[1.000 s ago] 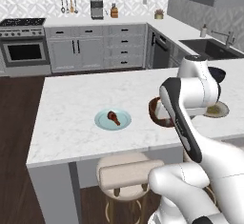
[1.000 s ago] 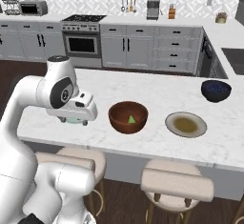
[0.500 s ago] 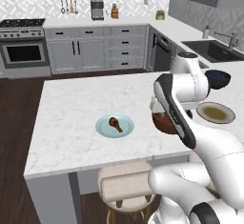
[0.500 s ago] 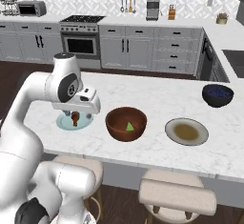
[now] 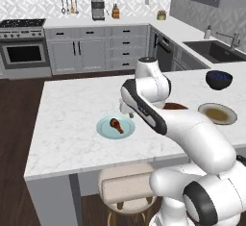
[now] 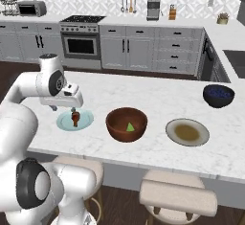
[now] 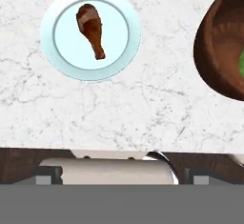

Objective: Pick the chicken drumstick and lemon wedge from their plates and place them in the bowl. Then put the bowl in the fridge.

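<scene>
The chicken drumstick (image 7: 91, 29) lies on the pale blue-green plate (image 7: 57, 56), near the counter's front edge (image 5: 116, 124) (image 6: 75, 118). My gripper (image 5: 128, 113) (image 6: 68, 105) hovers open well above the counter, toward the plate's front right, with nothing held. To the plate's right stands the dark wooden bowl (image 6: 115, 123) (image 7: 217, 51), with the lemon wedge (image 6: 129, 127) inside it. My arm hides most of the bowl (image 5: 175, 106) in the left base view. The beige plate (image 6: 187, 132) (image 5: 217, 113) beyond the bowl holds something brownish-olive. The fridge is out of view.
A dark blue bowl (image 6: 218, 95) (image 5: 218, 79) sits at the counter's far right. Stools (image 6: 177, 197) (image 5: 125, 186) stand under the front edge. Bare marble (image 5: 72, 105) stretches left of the blue-green plate. Stove and cabinets line the back wall.
My arm has swung left from over the wooden bowl toward the blue-green plate. The gripper stayed open. The drumstick, wedge and bowl have not moved.
</scene>
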